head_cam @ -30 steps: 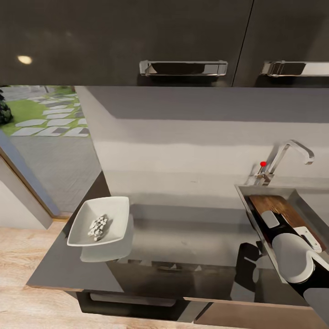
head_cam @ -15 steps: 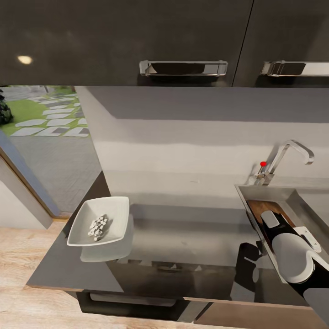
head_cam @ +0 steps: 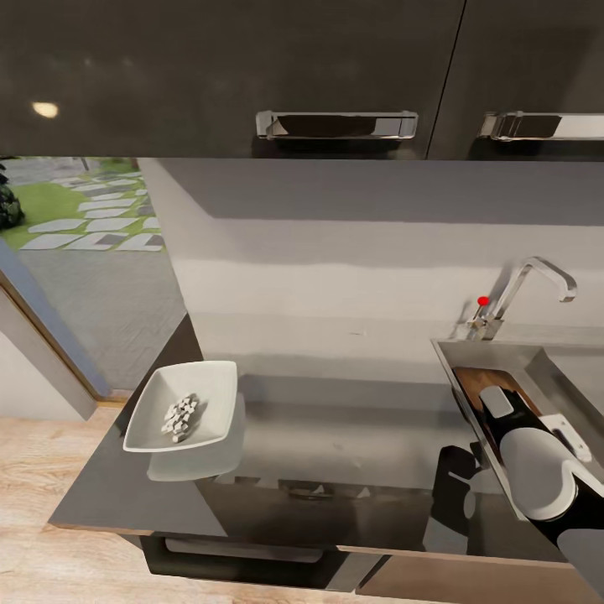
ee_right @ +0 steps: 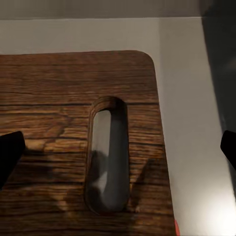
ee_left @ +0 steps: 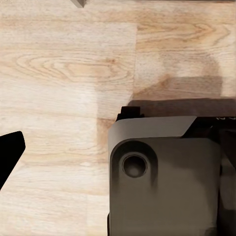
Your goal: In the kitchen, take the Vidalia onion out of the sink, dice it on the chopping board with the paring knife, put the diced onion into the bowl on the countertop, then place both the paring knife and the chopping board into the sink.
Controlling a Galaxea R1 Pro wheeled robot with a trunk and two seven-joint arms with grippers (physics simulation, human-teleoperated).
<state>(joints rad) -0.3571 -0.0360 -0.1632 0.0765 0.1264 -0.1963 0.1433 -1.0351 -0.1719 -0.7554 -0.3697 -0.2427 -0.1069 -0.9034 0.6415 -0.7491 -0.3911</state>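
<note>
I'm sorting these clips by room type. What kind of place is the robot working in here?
Most likely a home kitchen: a steel sink with a chrome tap, a glossy grey countertop under dark wall cabinets, and a white bowl holding diced onion.

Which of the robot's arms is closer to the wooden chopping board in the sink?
The right. Its gripper hangs directly over the chopping board in the sink, jaws wide apart. The left gripper faces wooden floor beside the robot's base, away from the board.
</note>
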